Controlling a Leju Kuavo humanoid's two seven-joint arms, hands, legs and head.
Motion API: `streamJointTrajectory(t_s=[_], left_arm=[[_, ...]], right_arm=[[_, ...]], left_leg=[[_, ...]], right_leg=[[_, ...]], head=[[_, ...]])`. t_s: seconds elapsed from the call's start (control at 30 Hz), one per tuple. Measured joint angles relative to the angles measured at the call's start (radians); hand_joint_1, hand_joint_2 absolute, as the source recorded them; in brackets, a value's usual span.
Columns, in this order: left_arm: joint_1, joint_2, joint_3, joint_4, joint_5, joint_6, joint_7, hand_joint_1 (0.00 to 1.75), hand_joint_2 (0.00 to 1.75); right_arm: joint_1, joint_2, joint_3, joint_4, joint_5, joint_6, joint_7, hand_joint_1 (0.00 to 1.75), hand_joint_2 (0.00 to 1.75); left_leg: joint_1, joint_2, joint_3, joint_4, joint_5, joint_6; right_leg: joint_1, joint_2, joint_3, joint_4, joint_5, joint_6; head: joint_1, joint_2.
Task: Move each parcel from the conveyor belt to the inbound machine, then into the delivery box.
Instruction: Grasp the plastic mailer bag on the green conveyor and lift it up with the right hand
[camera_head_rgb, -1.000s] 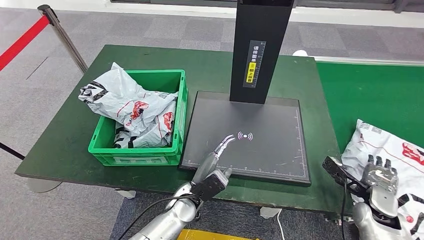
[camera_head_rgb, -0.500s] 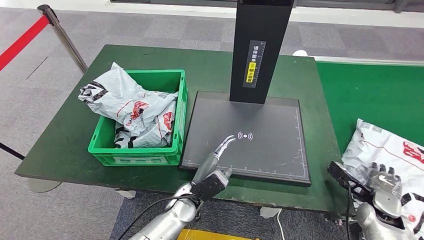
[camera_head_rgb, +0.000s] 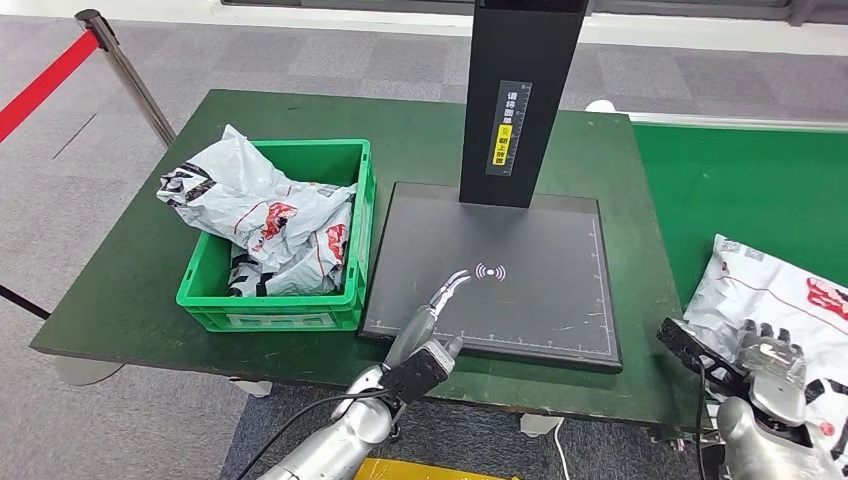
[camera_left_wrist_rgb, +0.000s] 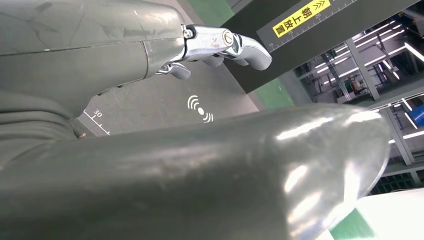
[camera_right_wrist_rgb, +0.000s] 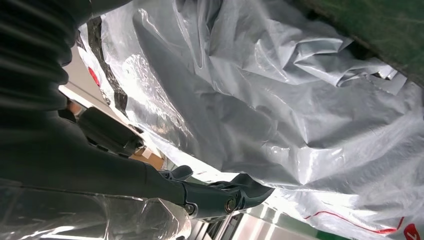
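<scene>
a dark green table (camera_head_rgb: 130, 300) stood on grey carpet (camera_head_rgb: 60, 200). the white crinkled parcel (camera_head_rgb: 790, 300) lay on the conveyor belt (camera_head_rgb: 740, 190) – right hand (camera_head_rgb: 770, 365) rested open against it; left hand (camera_head_rgb: 435, 310) hovered empty, fingers extended.

The parcel (camera_head_rgb: 790, 300) beside the scanner plate (camera_head_rgb: 520, 270) is glossy, crinkled plastic film. The plate looks matt and smooth. The crate (camera_head_rgb: 270, 310) left of it is shiny moulded plastic; the table (camera_head_rgb: 130, 270) is matt green.
</scene>
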Motion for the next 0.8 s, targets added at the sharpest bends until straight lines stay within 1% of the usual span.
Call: streamJointTrajectory(t_s=[0.3,0.33,0.37,0.4,0.47,0.5,0.53,0.8], left_arm=[[-0.002,-0.001,0.0,0.011,0.011,0.0,-0.004,0.0,0.0],[-0.002,-0.001,0.0,0.012,0.013,0.0,-0.005,0.0,0.0],[-0.002,-0.001,0.0,0.013,0.014,0.0,-0.005,0.0,0.0],[-0.002,-0.001,0.0,0.014,0.016,0.0,-0.005,0.0,0.0],[-0.002,-0.001,0.0,0.015,0.018,0.0,-0.005,0.0,0.0],[-0.002,-0.001,0.0,0.015,0.018,0.0,-0.004,0.0,0.0],[-0.002,-0.001,0.0,0.015,0.018,0.0,-0.004,0.0,0.0],[-0.002,0.0,0.0,0.015,0.028,0.005,-0.004,0.0,0.0]], right_arm=[[-0.006,0.004,0.012,0.042,0.011,-0.012,0.009,0.0,1.75],[-0.005,0.005,0.016,0.046,0.014,-0.012,0.012,0.03,1.75],[-0.005,0.007,0.021,0.05,0.016,-0.012,0.016,0.27,1.75],[-0.005,0.009,0.024,0.053,0.018,-0.012,0.02,0.65,1.75],[-0.005,0.012,0.029,0.06,0.022,-0.013,0.029,1.48,1.75],[-0.005,0.014,0.032,0.063,0.022,-0.014,0.032,1.68,1.75],[-0.005,0.015,0.035,0.066,0.023,-0.014,0.034,1.75,1.75],[-0.013,0.022,0.067,0.082,0.02,-0.009,0.032,1.75,1.75]], left_leg=[[0.0,0.0,0.0,0.0,0.0,0.0],[0.0,0.0,0.0,0.0,0.0,0.0],[0.0,0.0,0.0,0.0,0.0,0.0],[0.0,0.0,0.0,0.0,0.0,0.0],[0.0,0.0,0.0,0.0,0.0,0.0],[0.0,0.0,0.0,0.0,0.0,0.0],[0.0,0.0,0.0,0.0,0.0,0.0],[0.0,0.0,0.001,0.0,0.0,0.0]], right_leg=[[0.0,0.0,0.0,0.0,0.0,0.0],[0.0,0.0,0.0,0.0,0.0,0.0],[0.0,0.0,0.0,0.0,0.0,0.0],[0.0,0.0,0.0,0.0,0.0,0.0],[0.0,0.0,0.0,0.0,0.0,0.0],[0.0,0.0,0.0,0.0,0.0,0.0],[0.0,0.0,0.0,0.0,0.0,0.0],[0.0,0.0,0.002,0.0,0.0,0.0]], head=[[0.0,0.0],[0.0,0.0],[0.0,0.0],[0.0,0.0],[0.0,0.0],[0.0,0.0],[0.0,0.0],[0.0,0.0]])
